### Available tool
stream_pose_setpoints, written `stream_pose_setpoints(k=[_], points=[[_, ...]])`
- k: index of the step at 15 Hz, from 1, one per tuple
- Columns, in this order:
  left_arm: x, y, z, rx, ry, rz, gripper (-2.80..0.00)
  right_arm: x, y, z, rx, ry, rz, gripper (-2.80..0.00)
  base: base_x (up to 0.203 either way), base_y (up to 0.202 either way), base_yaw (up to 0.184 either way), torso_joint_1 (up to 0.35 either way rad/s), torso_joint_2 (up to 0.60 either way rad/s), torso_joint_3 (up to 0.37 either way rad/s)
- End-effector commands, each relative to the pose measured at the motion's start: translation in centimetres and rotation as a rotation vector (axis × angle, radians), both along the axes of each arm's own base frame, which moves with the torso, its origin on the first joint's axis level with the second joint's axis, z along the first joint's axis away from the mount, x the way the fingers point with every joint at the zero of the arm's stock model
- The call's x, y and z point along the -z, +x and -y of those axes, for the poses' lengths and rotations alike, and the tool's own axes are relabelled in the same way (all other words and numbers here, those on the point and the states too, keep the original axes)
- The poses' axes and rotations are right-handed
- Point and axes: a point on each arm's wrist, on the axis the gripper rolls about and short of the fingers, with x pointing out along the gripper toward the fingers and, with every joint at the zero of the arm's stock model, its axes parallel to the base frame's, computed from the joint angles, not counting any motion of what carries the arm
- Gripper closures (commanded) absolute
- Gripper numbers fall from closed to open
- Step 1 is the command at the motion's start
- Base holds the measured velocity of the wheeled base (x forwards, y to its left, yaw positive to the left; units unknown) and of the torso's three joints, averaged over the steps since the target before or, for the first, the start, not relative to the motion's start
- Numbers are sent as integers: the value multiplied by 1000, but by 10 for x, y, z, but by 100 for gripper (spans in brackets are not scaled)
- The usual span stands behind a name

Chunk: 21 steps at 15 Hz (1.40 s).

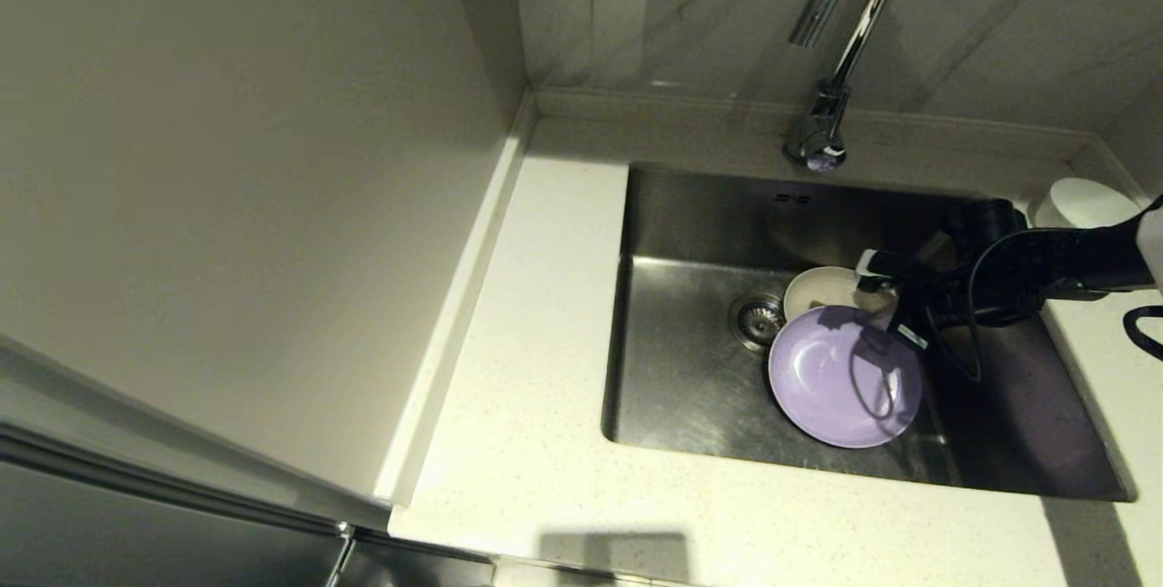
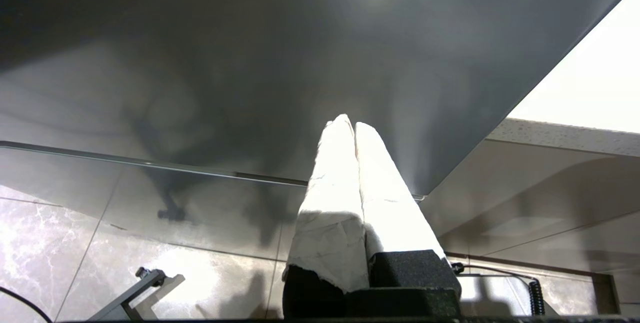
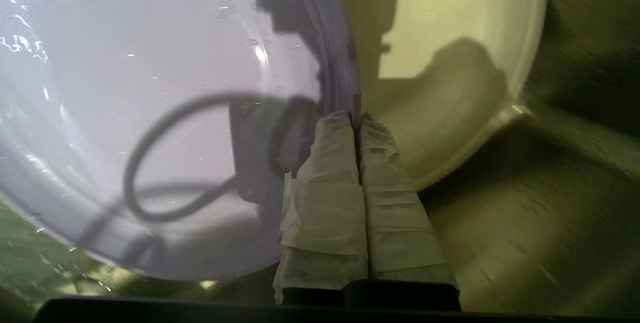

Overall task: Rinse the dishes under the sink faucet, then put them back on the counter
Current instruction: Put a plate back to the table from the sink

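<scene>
two plates (image 1: 840,378) under right gripper (image 3: 356,115), seemingly touching

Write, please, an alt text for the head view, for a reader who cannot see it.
The right tool reaches into the steel sink and is shut on the rim of a tilted lavender plate, with a beige plate behind it. A chrome faucet stands at the back, a white bowl on the counter at right.

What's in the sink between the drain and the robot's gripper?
In the head view, the beige plate and purple plate lie between the drain and the right gripper, which pinches the purple plate's rim.
</scene>
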Motion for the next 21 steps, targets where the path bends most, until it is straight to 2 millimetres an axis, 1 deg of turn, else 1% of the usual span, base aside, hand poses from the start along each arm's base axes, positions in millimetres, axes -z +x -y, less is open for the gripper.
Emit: stream_pose_setpoints(k=[1, 3, 6, 8, 15, 18, 21], points=[[0, 0, 0, 0, -1, 2, 0, -13, -5, 4, -2, -1, 26, 0, 0, 0, 0, 0, 0, 0], [0, 0, 0, 0, -1, 2, 0, -22, -10, 8, -8, 15, 44, 0, 0, 0, 0, 0, 0, 0], [0, 0, 0, 0, -1, 2, 0, -40, -16, 8, -6, 16, 82, 0, 0, 0, 0, 0, 0, 0], [0, 0, 0, 0, -1, 2, 0, -51, -19, 7, 11, 66, 111, 0, 0, 0, 0, 0, 0, 0], [0, 0, 0, 0, -1, 2, 0, -77, -28, 5, 27, 90, 171, 0, 0, 0, 0, 0, 0, 0], [0, 0, 0, 0, -1, 2, 0, -96, -32, 5, 40, 102, 220, 0, 0, 0, 0, 0, 0, 0], [0, 0, 0, 0, -1, 2, 0, -121, -44, 7, 38, 119, 283, 0, 0, 0, 0, 0, 0, 0]])
